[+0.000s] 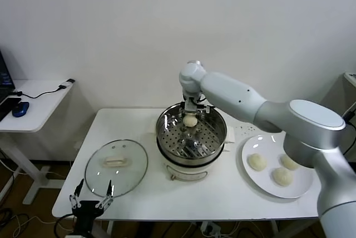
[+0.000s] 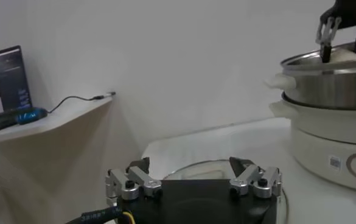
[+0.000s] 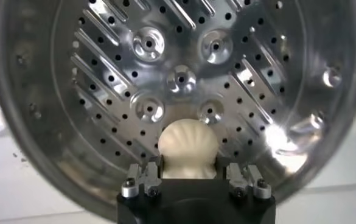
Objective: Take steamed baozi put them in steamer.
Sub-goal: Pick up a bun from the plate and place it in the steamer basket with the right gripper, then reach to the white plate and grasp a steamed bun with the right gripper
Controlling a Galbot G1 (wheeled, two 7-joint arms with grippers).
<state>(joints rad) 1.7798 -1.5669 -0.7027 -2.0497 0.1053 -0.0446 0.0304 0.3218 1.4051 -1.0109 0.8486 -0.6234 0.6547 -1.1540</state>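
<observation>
Placing step, first of four; white bench (image 1: 139,204) carrying all; steamer (image 1: 167,138) at its centre as landmark. Right of the steamer, a plate (image 1: 253,185) with three baozi (image 1: 256,162) waiting. Over the steamer's far rim, right hand (image 1: 191,117) releasing one bun (image 3: 187,148) onto the perforated floor. Left of the steamer, past the glass lid (image 1: 94,179), left hand (image 1: 92,203) spread, idle. Next, likely: lift clear.
</observation>
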